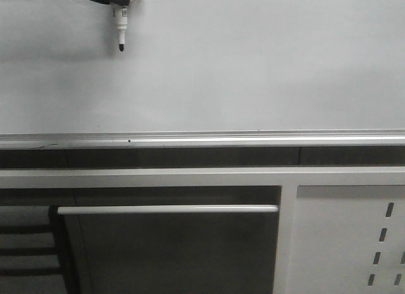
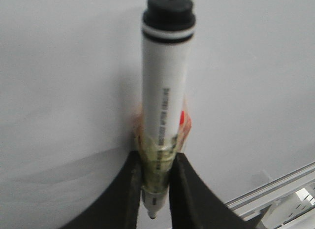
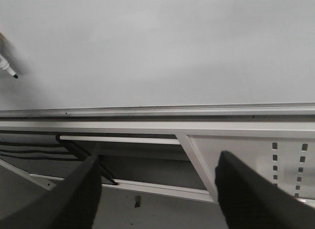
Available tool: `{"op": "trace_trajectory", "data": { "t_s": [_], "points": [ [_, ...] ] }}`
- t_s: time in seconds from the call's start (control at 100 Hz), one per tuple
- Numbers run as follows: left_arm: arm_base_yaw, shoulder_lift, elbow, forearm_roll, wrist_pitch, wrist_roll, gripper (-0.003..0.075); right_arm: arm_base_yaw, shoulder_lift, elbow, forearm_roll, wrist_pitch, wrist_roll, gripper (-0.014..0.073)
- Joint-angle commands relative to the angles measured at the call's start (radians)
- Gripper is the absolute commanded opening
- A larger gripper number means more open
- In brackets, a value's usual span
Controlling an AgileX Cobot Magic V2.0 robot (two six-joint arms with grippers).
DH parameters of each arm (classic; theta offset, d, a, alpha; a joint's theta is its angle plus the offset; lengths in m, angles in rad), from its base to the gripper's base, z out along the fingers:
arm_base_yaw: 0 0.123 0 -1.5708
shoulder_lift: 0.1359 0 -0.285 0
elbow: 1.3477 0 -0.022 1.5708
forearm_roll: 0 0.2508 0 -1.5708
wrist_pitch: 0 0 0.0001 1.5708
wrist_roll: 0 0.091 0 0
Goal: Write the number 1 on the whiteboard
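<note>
Up near the top left of the whiteboard (image 1: pixel 253 66), the left claw (image 2: pixel 155 189) clamps a white marker (image 2: pixel 165 101), black tip pointing down at the board. No stroke shows on it. Meanwhile the right claw (image 3: pixel 157 189) hangs wide apart, below the board's silver edge strip (image 1: pixel 202 140).

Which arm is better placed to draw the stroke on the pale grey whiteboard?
Left. Its gripper already clamps the white black-tipped marker over the bare whiteboard; the right gripper is open, empty, beyond the board's edge.
</note>
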Motion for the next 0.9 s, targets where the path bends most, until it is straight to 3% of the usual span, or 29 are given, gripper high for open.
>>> {"op": "trace_trajectory", "data": {
  "t_s": [0.0, 0.18, 0.37, 0.57, 0.75, 0.89],
  "points": [
    [-0.007, -0.041, -0.034, 0.022, -0.001, 0.0, -0.002, 0.0, 0.014, -0.036, 0.026, -0.049, -0.006, 0.0449],
    [-0.007, -0.102, -0.01, 0.022, 0.112, 0.037, -0.002, 0.0, 0.014, -0.036, 0.046, -0.027, -0.034, 0.0447],
    [-0.007, -0.123, 0.047, 0.054, 0.324, 0.044, -0.002, 0.0, 0.085, -0.091, 0.224, 0.115, -0.244, 0.0447],
    [-0.051, -0.12, 0.086, 0.125, 0.536, 0.044, -0.002, 0.005, 0.23, -0.232, 0.296, 0.279, -0.345, 0.0446],
    [-0.11, -0.095, 0.109, 0.153, 0.616, 0.044, -0.002, 0.073, 0.374, -0.382, 0.309, 0.436, -0.411, 0.0384],
    [-0.136, -0.059, 0.109, 0.153, 0.681, 0.044, -0.002, 0.149, 0.467, -0.49, 0.305, 0.499, -0.415, 0.0384]
  ]
}}
